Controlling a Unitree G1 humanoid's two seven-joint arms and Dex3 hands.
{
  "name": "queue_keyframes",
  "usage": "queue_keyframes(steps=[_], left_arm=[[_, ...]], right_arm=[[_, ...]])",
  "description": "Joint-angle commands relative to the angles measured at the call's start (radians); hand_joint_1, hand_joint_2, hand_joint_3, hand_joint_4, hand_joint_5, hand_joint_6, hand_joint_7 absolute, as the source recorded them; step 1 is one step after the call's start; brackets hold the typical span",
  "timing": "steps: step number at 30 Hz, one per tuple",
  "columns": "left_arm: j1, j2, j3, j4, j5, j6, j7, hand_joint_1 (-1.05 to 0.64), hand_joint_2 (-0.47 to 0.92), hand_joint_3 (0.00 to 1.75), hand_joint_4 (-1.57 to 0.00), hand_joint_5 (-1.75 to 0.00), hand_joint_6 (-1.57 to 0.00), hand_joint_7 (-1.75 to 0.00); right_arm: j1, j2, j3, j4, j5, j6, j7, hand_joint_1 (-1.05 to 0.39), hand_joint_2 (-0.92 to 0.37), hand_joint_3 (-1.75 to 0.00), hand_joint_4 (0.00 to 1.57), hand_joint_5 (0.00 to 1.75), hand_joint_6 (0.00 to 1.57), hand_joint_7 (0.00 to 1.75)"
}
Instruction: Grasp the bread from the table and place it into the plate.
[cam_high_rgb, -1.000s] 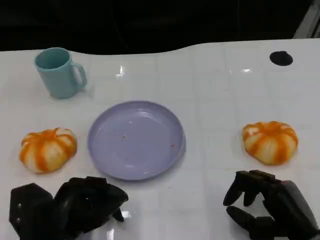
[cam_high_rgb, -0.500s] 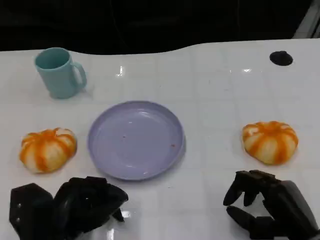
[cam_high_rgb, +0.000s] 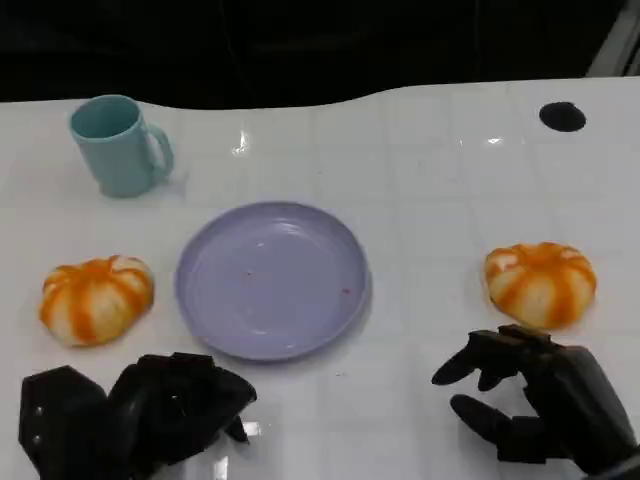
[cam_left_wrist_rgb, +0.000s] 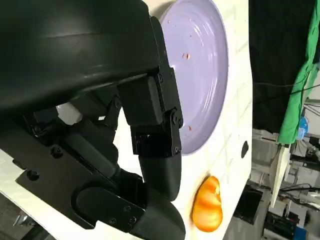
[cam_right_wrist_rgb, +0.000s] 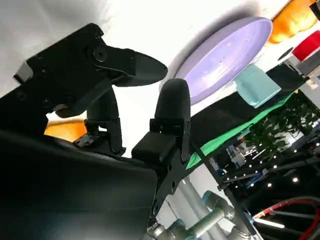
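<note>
Purple plate (cam_high_rgb: 272, 280) mid-tabletop (cam_high_rgb: 440, 180), bare white room between it and one bread roll (cam_high_rgb: 540, 284) right, another (cam_high_rgb: 96, 299) left; right robot hand (cam_high_rgb: 535, 405) apart and empty near the right roll; left robot hand (cam_high_rgb: 140, 415) curled, empty.

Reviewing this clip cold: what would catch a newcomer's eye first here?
Probably the two orange-striped breads, one left of the lilac plate and one right of it, both on the white table. Next, the black hands in the foreground: the right hand open just short of the right bread, the left hand curled in.
</note>
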Motion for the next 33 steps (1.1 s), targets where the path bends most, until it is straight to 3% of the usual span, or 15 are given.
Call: queue_keyframes(steps=[1,4,9,12,23,33], left_arm=[[0.002,0.013,0.006,0.011,0.003,-0.001,0.0,-1.05,0.63,0.25,-0.89,-1.5,-1.52,-0.36],[0.004,0.012,0.004,0.008,0.006,0.002,0.005,-1.05,0.63,0.25,-0.89,-1.5,-1.53,-0.37],[0.006,0.011,0.003,0.004,0.008,0.001,0.007,-1.05,0.63,0.26,-0.9,-1.5,-1.53,-0.37],[0.006,0.013,0.006,0.009,0.003,-0.001,0.0,-1.05,0.63,0.26,-0.9,-1.5,-1.53,-0.37],[0.003,0.013,0.007,0.011,0.002,0.001,0.001,-1.05,0.62,0.26,-0.89,-1.5,-1.52,-0.37],[0.007,0.01,0.006,0.008,0.003,-0.001,0.004,-1.05,0.62,0.26,-0.9,-1.5,-1.52,-0.38]], right_arm=[[0.006,-0.029,-0.018,-0.055,-0.013,0.036,-0.006,-0.4,-0.77,-0.41,0.56,1.01,0.73,0.44],[0.009,-0.04,-0.026,-0.094,-0.017,0.063,0.001,-0.43,-0.89,-0.15,0.44,0.71,0.66,0.21],[0.008,-0.069,-0.045,-0.156,-0.029,0.112,0.012,-0.48,-0.92,-0.1,0.35,0.42,0.54,0.05],[0.006,-0.086,-0.053,-0.192,-0.046,0.151,0.025,-0.51,-0.92,-0.1,0.3,0.37,0.5,0.03],[-0.001,-0.144,-0.069,-0.353,-0.136,0.425,0.17,-0.62,-0.92,-0.09,0.04,0.22,0.24,0.0],[-0.057,-0.161,-0.034,-0.358,-0.216,0.619,0.269,-0.63,-0.92,-0.06,0.0,0.12,0.15,0.01]])
